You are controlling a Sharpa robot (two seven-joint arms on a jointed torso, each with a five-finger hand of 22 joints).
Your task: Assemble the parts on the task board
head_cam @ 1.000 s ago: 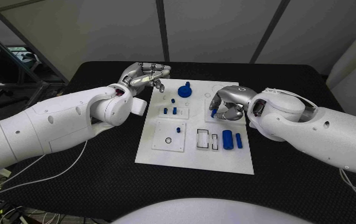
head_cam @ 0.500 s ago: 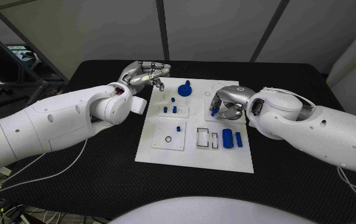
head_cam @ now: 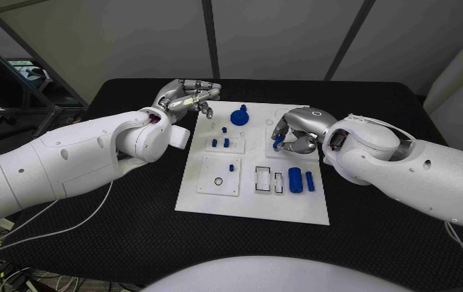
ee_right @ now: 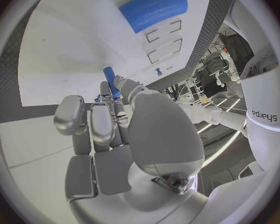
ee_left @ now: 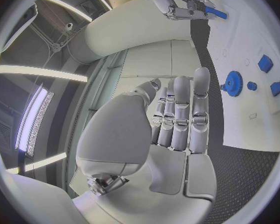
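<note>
The white task board [head_cam: 253, 198] lies mid-table. My right hand [head_cam: 297, 133] hovers over its far right part and pinches a small blue peg [head_cam: 278, 143], [ee_right: 110, 80] between thumb and fingers, the peg pointing down at the board [ee_right: 65, 50]. My left hand [head_cam: 189, 96] hangs over the board's far left corner with nothing in it, its fingers [ee_left: 180, 112] held side by side. A blue gear [head_cam: 240, 116], [ee_left: 233, 82] stands near the back edge. Two small blue blocks [head_cam: 220, 142] sit on a raised plate, and a blue cylinder [head_cam: 295, 179], [ee_right: 154, 7] and a bar [head_cam: 310, 181] lie at the right.
A square sub-plate [head_cam: 220, 177] with a round hole and a small blue peg [head_cam: 233, 169] sits left of centre, beside rectangular slots [head_cam: 269, 180]. Black table [head_cam: 116, 232] surrounds the board. The left wrist view also shows my right hand [ee_left: 177, 5] with the peg.
My right hand has shifted slightly toward the back of the board with the peg still pinched. The left hand has barely moved.
</note>
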